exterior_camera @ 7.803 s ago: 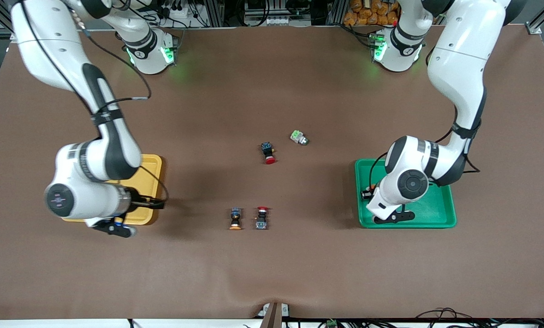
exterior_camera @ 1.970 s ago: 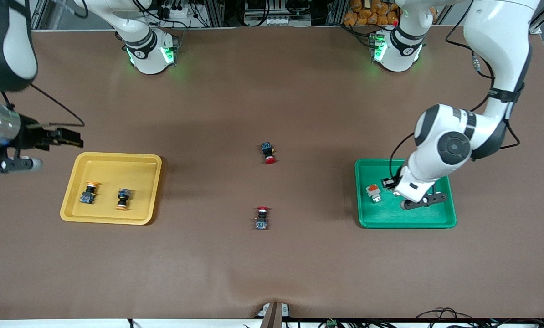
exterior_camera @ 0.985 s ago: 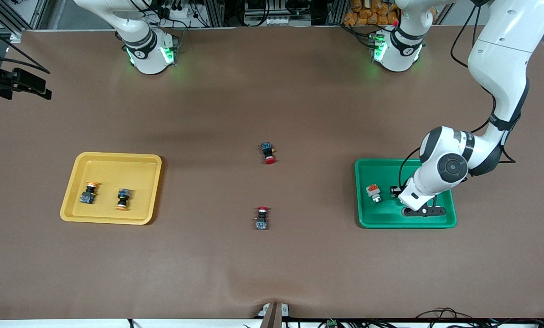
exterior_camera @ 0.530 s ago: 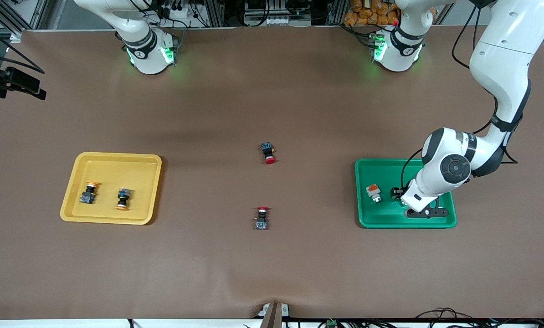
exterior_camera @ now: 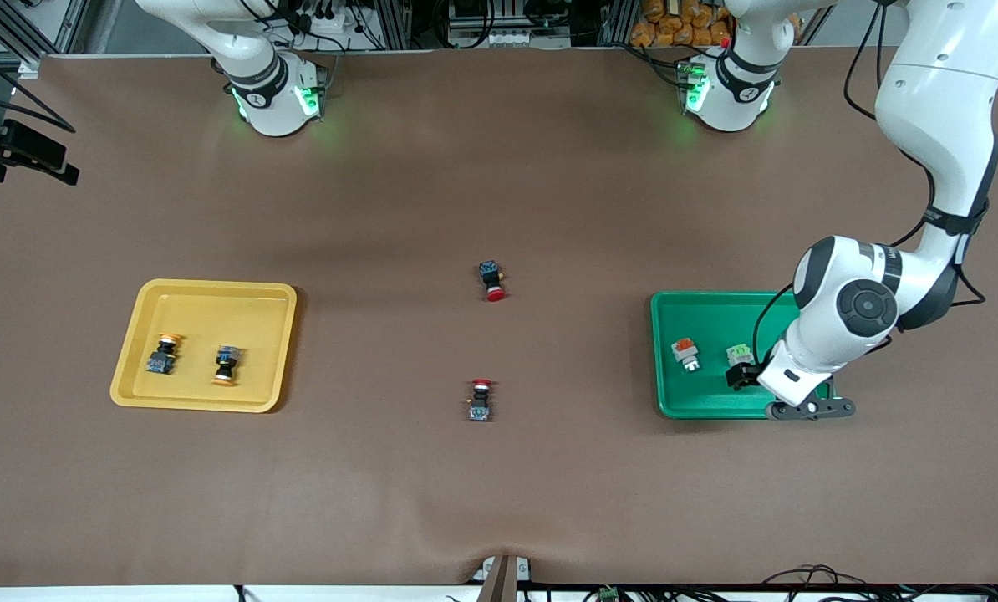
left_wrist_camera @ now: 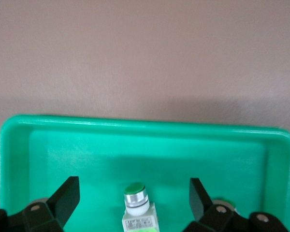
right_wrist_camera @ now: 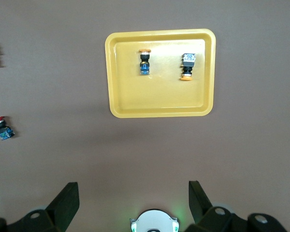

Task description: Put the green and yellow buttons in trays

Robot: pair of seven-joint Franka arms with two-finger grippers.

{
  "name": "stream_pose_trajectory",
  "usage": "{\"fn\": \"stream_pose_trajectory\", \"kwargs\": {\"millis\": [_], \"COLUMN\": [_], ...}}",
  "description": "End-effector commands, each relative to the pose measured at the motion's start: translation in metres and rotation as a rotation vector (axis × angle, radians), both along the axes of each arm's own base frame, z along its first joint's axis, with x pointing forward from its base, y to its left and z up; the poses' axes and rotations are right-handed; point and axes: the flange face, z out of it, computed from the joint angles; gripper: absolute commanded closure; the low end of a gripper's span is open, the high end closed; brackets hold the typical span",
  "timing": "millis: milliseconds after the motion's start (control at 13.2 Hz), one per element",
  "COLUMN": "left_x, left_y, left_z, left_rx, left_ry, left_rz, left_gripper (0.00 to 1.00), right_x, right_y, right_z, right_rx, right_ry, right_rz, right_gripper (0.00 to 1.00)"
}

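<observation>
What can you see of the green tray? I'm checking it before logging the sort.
The green tray is a shallow, glossy plastic rectangle with rounded corners and a raised rim, flat on the table toward the left arm's end. Two white-grey buttons lie in it, one orange-topped, one light-green-topped. The left hand hangs open over the edge nearest the front camera.
</observation>
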Motion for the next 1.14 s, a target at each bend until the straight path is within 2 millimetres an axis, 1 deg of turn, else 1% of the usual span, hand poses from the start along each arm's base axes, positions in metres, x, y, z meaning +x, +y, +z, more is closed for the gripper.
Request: {"fn": "stream_pose_trajectory", "kwargs": {"millis": [0, 76, 227, 303, 455, 530, 606, 758, 833, 909, 1061], "left_x": [0.004, 0.004, 0.006, 0.006, 0.000, -0.004, -0.010, -0.029, -0.037, -0.047, -0.069], "left_y": [-0.003, -0.009, -0.007, -0.008, -0.017, -0.017, -0.021, -0.036, -0.040, -0.047, -0.058], "left_z": [0.028, 0.044, 0.062, 0.070, 0.095, 0.112, 0.132, 0.172, 0.194, 0.212, 0.253], "left_rx": [0.023, 0.024, 0.031, 0.036, 0.046, 0.060, 0.081, 0.123, 0.104, 0.075, 0.004], "left_ry": [-0.042, -0.065, -0.087, -0.096, -0.094, -0.090, -0.091, -0.066, -0.069, -0.056, -0.036], "left_rz": [-0.025, -0.040, -0.039, -0.039, -0.045, -0.041, -0.043, -0.039, -0.020, -0.007, 0.032], "left_gripper": [0.00, 0.00, 0.00, 0.00, 0.00, 0.00, 0.00, 0.00, 0.00, 0.00, 0.00], "right_x": [0.003, 0.003, 0.003, 0.004, 0.001, 0.001, 0.001, 0.001, 0.002, 0.002, 0.002], "right_y": [0.005, 0.006, -0.002, -0.002, 0.013, 0.011, 0.011, 0.009, 0.005, 0.000, -0.001], "right_z": [0.003, 0.003, 0.001, -0.002, 0.002, 0.001, 0.001, 0.001, 0.001, 0.000, 0.001], "right_rx": [0.025, 0.029, 0.031, 0.032, 0.017, 0.016, 0.016, 0.017, 0.020, 0.022, 0.022], "right_ry": [0.012, 0.012, 0.014, 0.018, 0.023, 0.023, 0.026, 0.020, 0.018, 0.019, 0.013], "right_rz": [-0.009, -0.010, -0.012, -0.007, 0.024, 0.022, 0.024, 0.047, 0.061, 0.071, 0.086], "right_gripper": [0.00, 0.00, 0.00, 0.00, 0.00, 0.00, 0.00, 0.00, 0.00, 0.00, 0.00]}}
